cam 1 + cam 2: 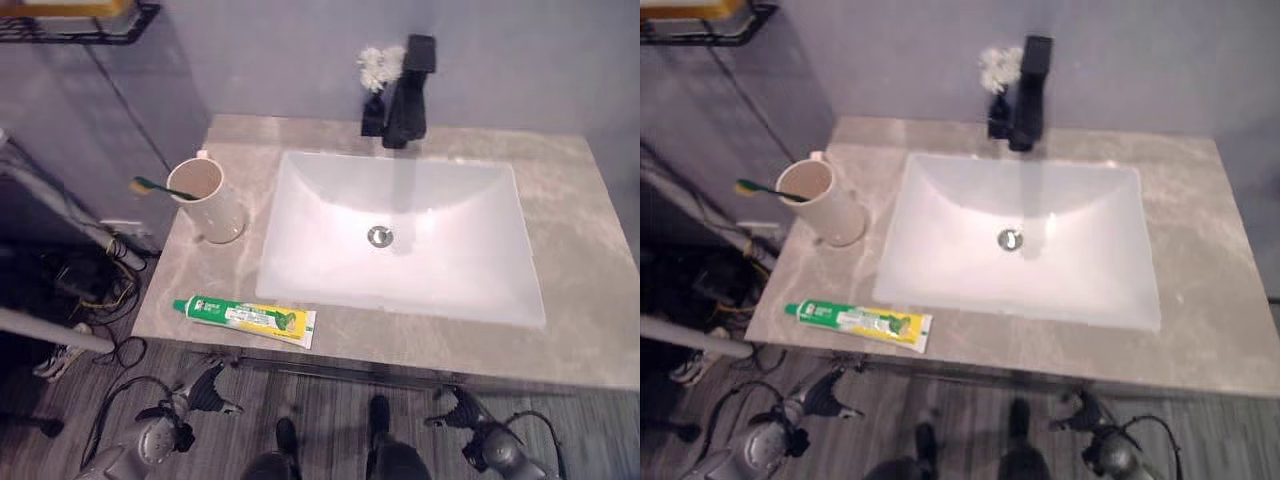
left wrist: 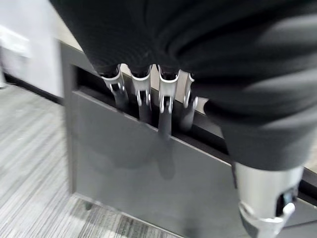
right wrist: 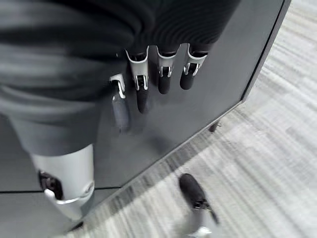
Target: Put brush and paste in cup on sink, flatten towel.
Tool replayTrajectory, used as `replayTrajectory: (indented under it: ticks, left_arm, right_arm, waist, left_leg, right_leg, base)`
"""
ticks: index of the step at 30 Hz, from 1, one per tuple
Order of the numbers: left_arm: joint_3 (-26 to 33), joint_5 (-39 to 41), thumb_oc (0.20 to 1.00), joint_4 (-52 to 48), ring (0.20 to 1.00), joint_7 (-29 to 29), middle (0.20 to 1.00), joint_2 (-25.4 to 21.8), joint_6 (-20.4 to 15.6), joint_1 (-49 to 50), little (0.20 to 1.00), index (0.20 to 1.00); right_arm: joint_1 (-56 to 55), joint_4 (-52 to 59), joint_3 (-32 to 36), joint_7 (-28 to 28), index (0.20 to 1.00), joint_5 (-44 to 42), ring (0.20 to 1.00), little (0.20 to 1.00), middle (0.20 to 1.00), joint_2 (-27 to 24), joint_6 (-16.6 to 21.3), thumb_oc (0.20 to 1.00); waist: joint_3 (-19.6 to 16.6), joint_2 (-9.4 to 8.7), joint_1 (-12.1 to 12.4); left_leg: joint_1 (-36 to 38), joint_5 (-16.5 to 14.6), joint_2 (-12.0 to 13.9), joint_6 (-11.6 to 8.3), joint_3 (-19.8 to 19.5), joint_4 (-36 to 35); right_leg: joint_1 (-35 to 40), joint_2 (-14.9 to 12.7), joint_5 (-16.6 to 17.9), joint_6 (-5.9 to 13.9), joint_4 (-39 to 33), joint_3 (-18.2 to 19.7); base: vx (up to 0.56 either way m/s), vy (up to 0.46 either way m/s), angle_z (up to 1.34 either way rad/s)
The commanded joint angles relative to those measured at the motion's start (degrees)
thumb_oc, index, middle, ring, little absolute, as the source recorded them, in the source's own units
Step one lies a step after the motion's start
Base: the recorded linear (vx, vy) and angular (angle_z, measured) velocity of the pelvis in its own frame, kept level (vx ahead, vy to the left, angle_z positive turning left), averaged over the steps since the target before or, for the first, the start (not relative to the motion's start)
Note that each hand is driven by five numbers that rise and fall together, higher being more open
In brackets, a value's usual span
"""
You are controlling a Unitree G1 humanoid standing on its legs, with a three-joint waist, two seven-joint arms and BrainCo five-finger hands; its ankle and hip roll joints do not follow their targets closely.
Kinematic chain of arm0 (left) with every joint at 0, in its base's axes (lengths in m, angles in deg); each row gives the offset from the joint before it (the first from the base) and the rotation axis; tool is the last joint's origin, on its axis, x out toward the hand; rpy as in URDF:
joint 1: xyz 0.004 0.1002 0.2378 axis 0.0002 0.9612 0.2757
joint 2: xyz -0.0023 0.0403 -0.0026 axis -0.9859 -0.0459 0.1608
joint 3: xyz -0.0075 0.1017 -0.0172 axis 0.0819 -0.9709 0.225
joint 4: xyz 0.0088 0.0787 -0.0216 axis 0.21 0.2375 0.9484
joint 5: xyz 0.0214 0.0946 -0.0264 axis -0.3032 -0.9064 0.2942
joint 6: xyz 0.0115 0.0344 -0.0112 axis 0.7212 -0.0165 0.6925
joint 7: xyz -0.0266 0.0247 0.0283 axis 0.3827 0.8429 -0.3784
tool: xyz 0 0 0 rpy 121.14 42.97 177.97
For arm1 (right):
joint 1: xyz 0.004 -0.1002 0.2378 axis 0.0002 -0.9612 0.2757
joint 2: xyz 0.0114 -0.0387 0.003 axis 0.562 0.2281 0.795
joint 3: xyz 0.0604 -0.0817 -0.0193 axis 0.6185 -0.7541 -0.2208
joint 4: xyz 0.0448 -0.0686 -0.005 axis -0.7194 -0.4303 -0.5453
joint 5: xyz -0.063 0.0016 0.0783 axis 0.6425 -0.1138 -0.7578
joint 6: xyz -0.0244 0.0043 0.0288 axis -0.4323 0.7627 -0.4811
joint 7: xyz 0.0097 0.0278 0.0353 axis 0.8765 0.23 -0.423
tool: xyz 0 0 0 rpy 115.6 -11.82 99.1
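A cream cup (image 1: 208, 200) stands on the grey marble counter (image 1: 590, 300), left of the white basin (image 1: 450, 250). A green-handled toothbrush (image 1: 160, 186) leans in the cup with its head sticking out to the left. The green and yellow toothpaste tube (image 1: 245, 318) lies flat near the counter's front left edge. My left hand (image 1: 205, 390) hangs below that edge, in front of the dark cabinet, with its fingers (image 2: 166, 104) straight and holding nothing. My right hand (image 1: 455, 408) hangs low on the right, its fingers (image 3: 163, 79) relaxed and holding nothing too.
A black faucet (image 1: 408, 90) rises behind the basin, and a small white fluffy thing (image 1: 377, 68) sits beside it. A black wire shelf (image 1: 80, 25) hangs on the wall at the upper left. Cables and pipes lie left of the counter.
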Motion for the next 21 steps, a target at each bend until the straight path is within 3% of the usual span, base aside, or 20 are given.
replayTrajectory:
  ticks: [1,3,5,9,13,18,21]
  left_arm:
    - [-2.24,-0.11,1.0,-3.68,1.0,1.06,1.0,-5.96,-4.21,-1.06,1.0,1.0]
    - [-2.22,-0.38,1.0,-5.2,1.0,1.28,1.0,-7.47,-4.53,-0.62,1.0,1.0]
    - [-1.72,-1.63,1.0,-11.13,1.0,2.34,1.0,-13.13,-6.21,0.85,1.0,1.0]
    - [1.43,-2.51,1.0,-17.98,1.0,3.85,1.0,-18.44,-7.39,3.78,1.0,1.0]
    - [12.14,-2.54,1.0,-28.82,1.0,7.15,1.0,-25.45,-8.52,9.84,1.0,1.0]
    - [22.47,-3.93,1.0,-32.76,1.0,10.54,1.0,-31.06,-8.61,11.82,1.0,1.0]
    - [28.84,-3.59,1.0,-32.35,1.0,12.47,1.0,-31.08,-8.08,10.88,1.0,1.0]
  right_arm:
    - [8.94,-3.98,1.95,-2.33,1.0,-0.43,1.0,1.0,1.0,-1.22,1.7,1.0]
    - [9.57,-5.76,1.69,-2.44,1.0,-0.95,1.0,1.0,1.0,-0.64,1.6,1.0]
    - [11.11,-10.72,0.74,-3.06,1.0,-0.91,1.0,1.0,1.0,0.65,1.45,1.0]
    - [12.35,-16.49,0.53,-3.95,1.0,0.31,1.0,1.0,1.0,1.7,0.94,1.0]
    - [11.64,-19.55,1.89,-4.51,1.0,0.74,1.0,1.0,1.0,2.7,0.23,1.0]
    - [8.87,-16.26,2.3,-3.08,1.0,0.11,1.0,1.0,1.0,1.74,0.48,1.0]
    - [7.4,-11.9,2.16,-1.57,1.0,-0.36,1.0,1.0,1.0,1.63,0.32,1.0]
  waist:
    - [-2.21,1.6,2.23]
    - [-2.18,2.01,2.69]
    - [-2.33,3.37,4.08]
    - [-2.64,4.54,5.51]
    - [-3.26,5.51,6.55]
    - [-3.16,5.87,5.64]
    - [-2.85,5.61,4.68]
  left_leg:
    - [-3.23,1.01,-2.31,-0.3,-0.15,4.78]
    - [-3.44,1.26,-2.34,-0.38,-0.93,4.63]
    - [-3.56,1.86,-2.55,-0.42,-2.68,3.79]
    - [-3.3,2.33,-3.02,-0.51,-4.18,2.86]
    - [-3.03,3.22,-3.98,-0.56,-6.03,1.28]
    - [-3.64,3.55,-4.95,-0.47,-6.72,0.61]
    - [-4.22,3.3,-5.52,-0.13,-5.4,0.2]
  right_leg:
    - [2.59,-4.34,-3.72,3.68,4.73,0.52]
    - [2.78,-4.41,-4.01,3.63,4.84,-0.25]
    - [3.88,-4.62,-4.6,3.61,5.02,-2.08]
    - [5.3,-5.17,-4.66,3.86,4.65,-4.14]
    - [6.93,-6.26,-4.08,4.55,3.63,-6.66]
    - [6.76,-7.52,-3.02,5.25,3.08,-7.7]
    - [5.1,-8.14,-1.73,5.78,2.67,-6.26]
  base:
    - [-0.02,-0.166,0.53]
    - [-0.02,-0.073,0.62]
    - [0.0,-0.063,0.43]
    - [0.02,-0.011,0.27]
    - [0.02,0.014,0.44]
    - [0.01,0.049,0.22]
    - [0.0,0.097,0.04]
